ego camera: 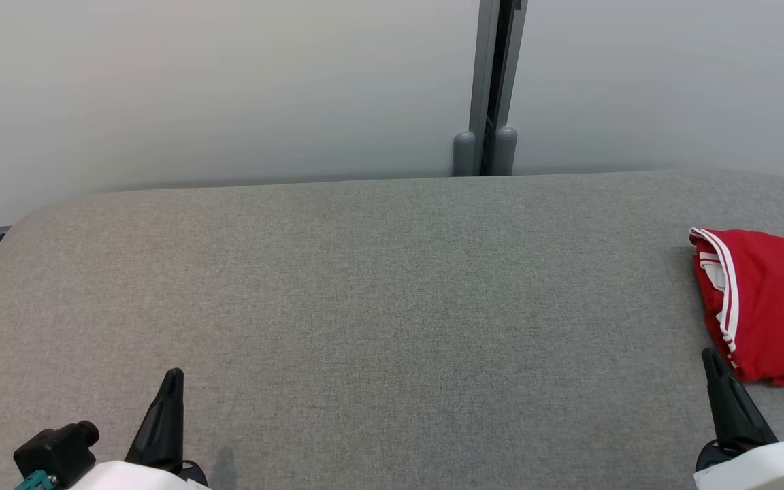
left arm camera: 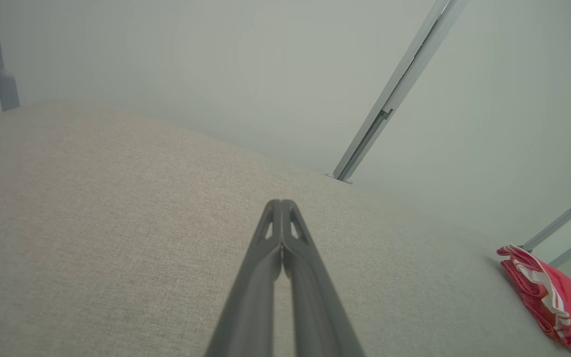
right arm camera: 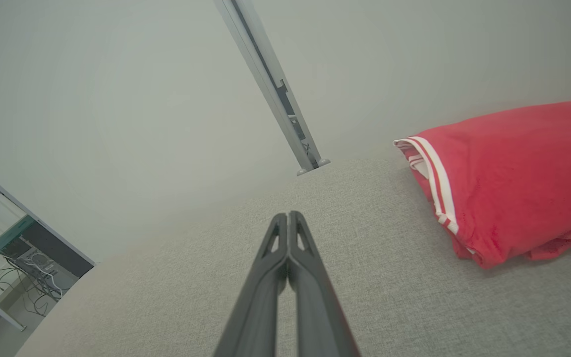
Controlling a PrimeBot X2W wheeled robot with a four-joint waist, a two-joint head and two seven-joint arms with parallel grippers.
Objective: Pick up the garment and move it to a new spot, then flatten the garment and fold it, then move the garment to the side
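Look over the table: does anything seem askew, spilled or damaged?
Nothing stands out. The red garment lies folded near the right edge of the grey table; the left end effector and right end effector are shut, empty.

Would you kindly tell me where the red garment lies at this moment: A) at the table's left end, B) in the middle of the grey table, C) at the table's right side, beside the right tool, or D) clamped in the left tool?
C: the red garment rests on the table at its right side, just beyond the shut, unloaded right tool.
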